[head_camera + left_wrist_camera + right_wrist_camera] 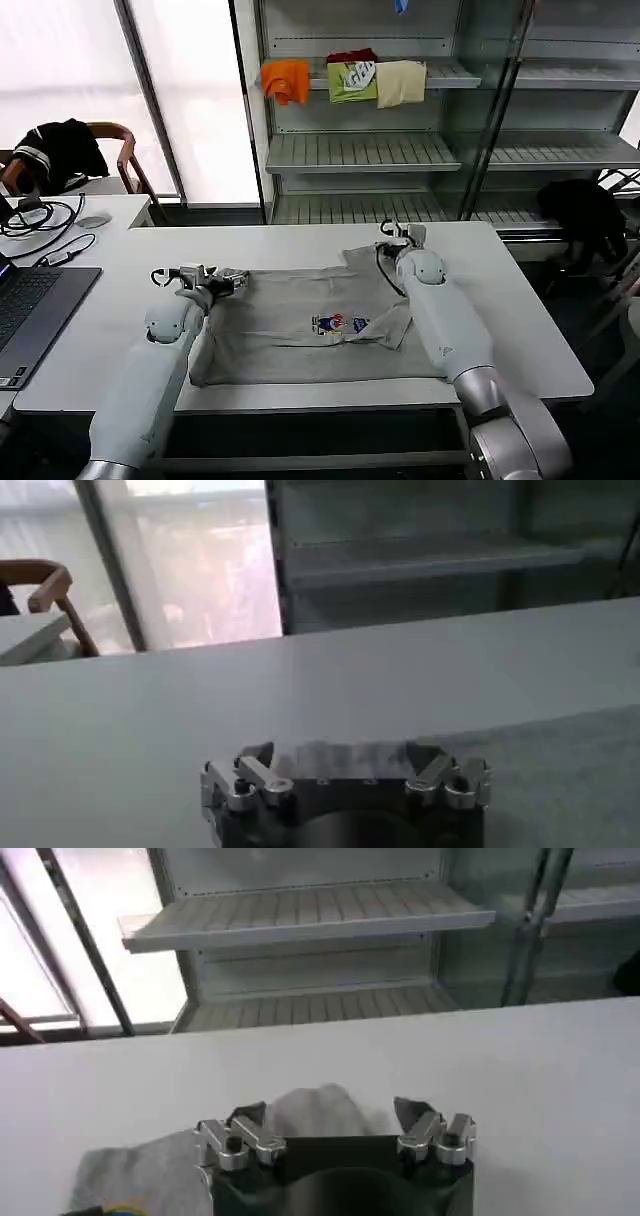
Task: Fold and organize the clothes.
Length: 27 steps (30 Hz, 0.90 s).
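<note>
A light grey shirt (300, 330) of soft, matte cotton lies spread on the white worktop (530, 330), between the two arms. Its cloth is mostly flat, with shallow wrinkles. The right side is turned in over the body, making a thick, slanted fold, and one sleeve sticks out toward the shelves. A small chest print (340, 323) in blue, red and white sits near the middle; any lettering on it is too small to read.

The left gripper (205, 277) is low at the shirt's far left corner, over the hem; its jaws are parted, not closed on cloth. In the left wrist view the grey fabric (570, 770) runs beside the gripper's metal body (345, 785).

The right gripper (400, 237) is at the far right corner, by the sleeve. In the right wrist view a rumpled hump of cloth (320, 1113) rises between its two metal finger mounts, but the jaws are open.

Behind, slatted metal shelves (360, 150) carry folded orange, green and cream garments (345, 80).
</note>
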Tool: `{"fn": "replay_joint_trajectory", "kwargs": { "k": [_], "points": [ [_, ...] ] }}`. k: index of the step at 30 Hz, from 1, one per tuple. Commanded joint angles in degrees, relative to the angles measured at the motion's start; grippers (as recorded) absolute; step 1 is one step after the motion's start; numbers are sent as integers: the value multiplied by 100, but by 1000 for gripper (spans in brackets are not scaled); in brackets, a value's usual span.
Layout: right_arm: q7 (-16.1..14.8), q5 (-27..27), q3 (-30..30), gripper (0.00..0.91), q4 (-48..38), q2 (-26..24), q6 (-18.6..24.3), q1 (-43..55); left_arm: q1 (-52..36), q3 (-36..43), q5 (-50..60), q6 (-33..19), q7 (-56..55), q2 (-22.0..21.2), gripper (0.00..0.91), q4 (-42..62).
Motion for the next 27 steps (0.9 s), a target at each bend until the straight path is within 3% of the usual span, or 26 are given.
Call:
{"fn": "replay_joint_trajectory", "kwargs": {
  "k": [1,7,8,9,10,11,12,27],
  "points": [
    [-1,-18,6,907,-59,26,11,-11,-10,-6,35,-3,6,-29,907,88],
    [1,-16,-13,907,-44,-15,-12,-43,11,-13,64,-6,8,-26,907,124],
    [-1,-17,-18,826,-41,-17,-16,-56,24,-9,69,-6,13,-31,836,117],
    [0,-19,-22,615,-37,-18,-16,-71,34,-4,71,-3,11,-37,333,110],
    [1,-22,-22,494,-26,-15,-21,-86,50,4,78,3,14,-44,171,94],
    [-1,-33,-24,202,-6,-17,-27,-102,67,9,99,4,16,-52,30,82],
    [1,-37,-28,0,27,-23,-37,-125,92,22,98,22,25,-57,20,50],
    [57,11,-32,0,247,-94,-128,-303,113,75,82,94,40,-5,20,-15]
  ]
}}
